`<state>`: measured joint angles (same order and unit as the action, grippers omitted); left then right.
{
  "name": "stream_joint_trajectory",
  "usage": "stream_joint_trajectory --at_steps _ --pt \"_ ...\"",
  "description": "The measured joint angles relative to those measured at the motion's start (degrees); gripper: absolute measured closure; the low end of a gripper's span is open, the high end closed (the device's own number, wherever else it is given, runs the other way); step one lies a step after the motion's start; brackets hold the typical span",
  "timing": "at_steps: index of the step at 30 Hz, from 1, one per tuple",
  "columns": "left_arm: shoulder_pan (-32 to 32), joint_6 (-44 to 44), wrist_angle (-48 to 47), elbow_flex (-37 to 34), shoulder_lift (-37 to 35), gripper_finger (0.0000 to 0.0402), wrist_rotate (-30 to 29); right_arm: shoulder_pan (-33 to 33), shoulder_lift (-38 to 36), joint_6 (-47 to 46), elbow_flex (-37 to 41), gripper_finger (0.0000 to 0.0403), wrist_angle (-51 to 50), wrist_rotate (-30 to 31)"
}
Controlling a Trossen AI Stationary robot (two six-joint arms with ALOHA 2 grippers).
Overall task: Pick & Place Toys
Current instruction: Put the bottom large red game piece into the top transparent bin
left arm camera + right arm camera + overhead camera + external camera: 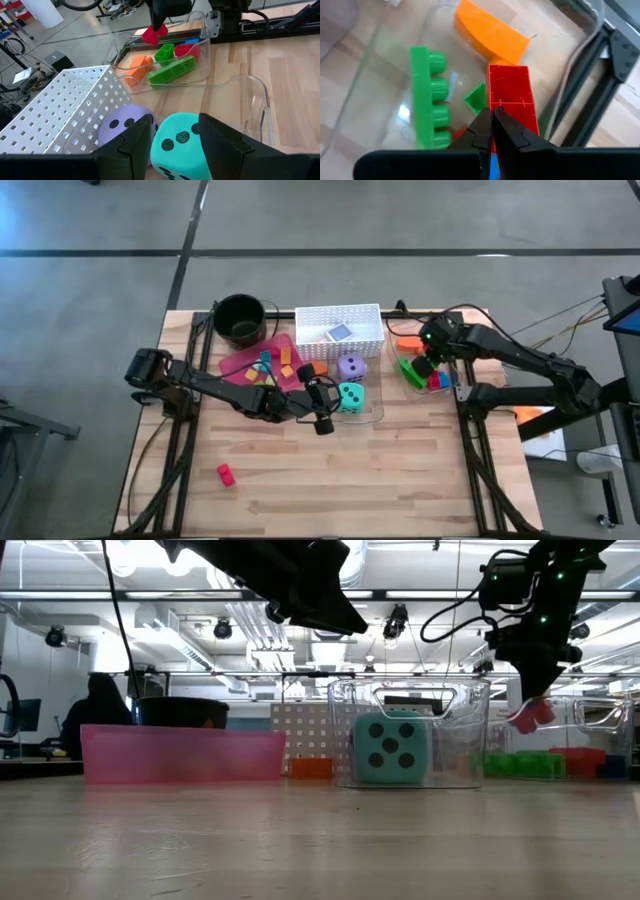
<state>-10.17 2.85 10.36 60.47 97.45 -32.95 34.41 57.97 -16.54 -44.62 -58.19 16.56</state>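
At the far left of the table (400, 480), well apart from everything else, 1 small red brick (226, 474) lies alone on the bare wood, nearer the left arm than the right. Next come the black pot (240, 319) and the pink tray (240, 361) with small bricks scattered in it, then the white perforated basket (340, 323). In front of the basket a clear bin (252, 97) holds the purple die (351, 367) and the teal die (350, 396). The left gripper (322, 408) hangs above this bin, its fingers (222, 142) spread apart with the teal die ahead of them and lower down; nothing is held, and the gripper is still. Farther right, a second clear bin (202, 60) contains a long green brick (427, 97), an orange wedge (490, 31) and other pieces. Above it, the right gripper (424, 366) has its fingers pressed nearly together, pinching the rim of a red brick (512, 102) lifted clear of the bin floor.
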Motion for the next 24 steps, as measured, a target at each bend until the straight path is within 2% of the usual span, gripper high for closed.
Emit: stream_joint_trajectory --at_steps 10,24 --pt "0.0 -0.07 -0.1 0.0 0.02 0.0238 0.0 -0.02 -0.15 6.52 -0.02 0.039 0.13 -6.19" --pt "0.04 -0.24 -0.12 0.0 0.02 0.0238 -0.01 -0.02 -0.15 6.02 -0.02 0.039 0.27 -6.77"
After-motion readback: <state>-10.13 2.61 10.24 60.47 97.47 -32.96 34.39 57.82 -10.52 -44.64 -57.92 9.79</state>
